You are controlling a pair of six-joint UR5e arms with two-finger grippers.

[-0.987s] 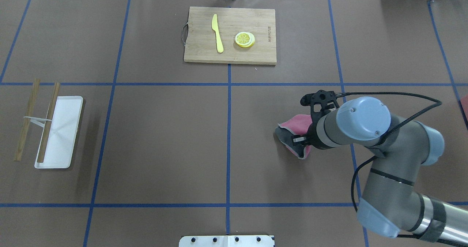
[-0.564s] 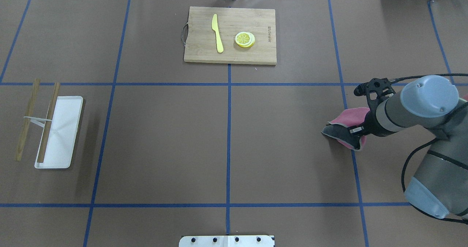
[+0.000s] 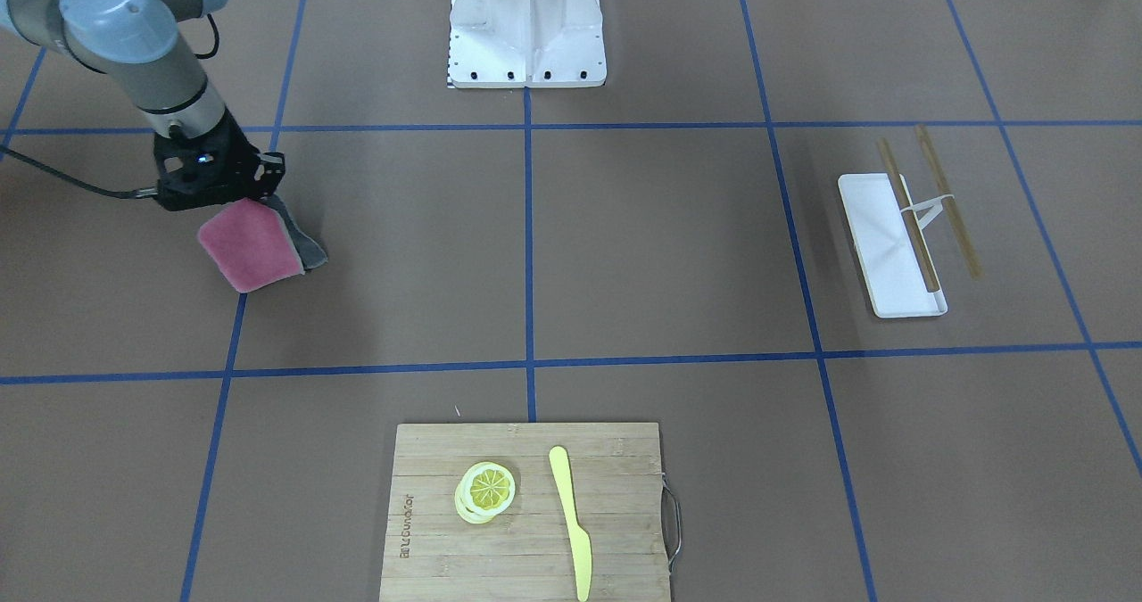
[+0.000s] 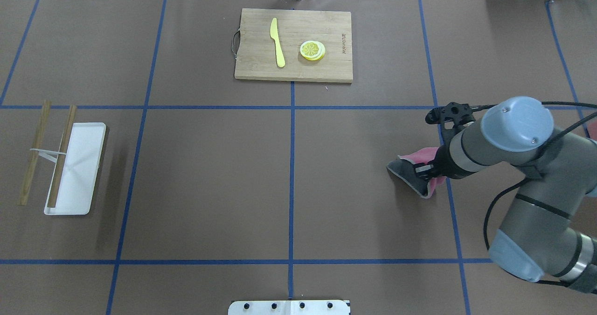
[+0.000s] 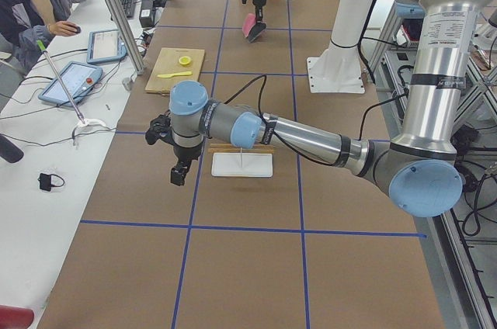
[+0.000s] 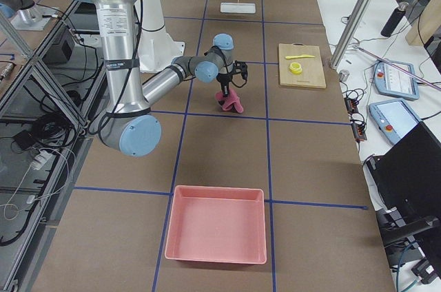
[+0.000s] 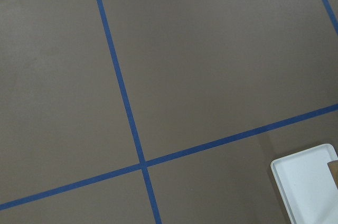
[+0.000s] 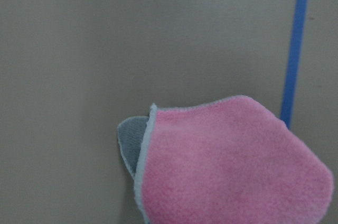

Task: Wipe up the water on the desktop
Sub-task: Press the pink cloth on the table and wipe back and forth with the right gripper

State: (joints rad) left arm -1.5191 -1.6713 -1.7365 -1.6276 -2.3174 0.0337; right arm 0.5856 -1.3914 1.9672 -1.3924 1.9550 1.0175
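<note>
The desktop (image 4: 210,165) is a matte brown surface with blue tape lines; I see no water on it. My right gripper (image 4: 431,170) is shut on a pink and grey cloth (image 4: 413,174) and holds it low over the desktop beside a blue line. The cloth also shows in the front view (image 3: 254,250), the right side view (image 6: 231,102) and the right wrist view (image 8: 227,160). My left gripper (image 5: 178,174) shows only in the left side view, above the desktop near the white tray; I cannot tell whether it is open.
A bamboo cutting board (image 4: 326,70) with a yellow knife (image 4: 277,42) and lemon slices (image 4: 312,50) lies at the far middle. A white tray (image 4: 81,184) with chopsticks (image 4: 32,151) sits at the left. A pink bin (image 6: 216,223) stands at the right end.
My right gripper moved the cloth to the right across the blue line, then back a little to the left. My left gripper moved a little; nothing else moved.
</note>
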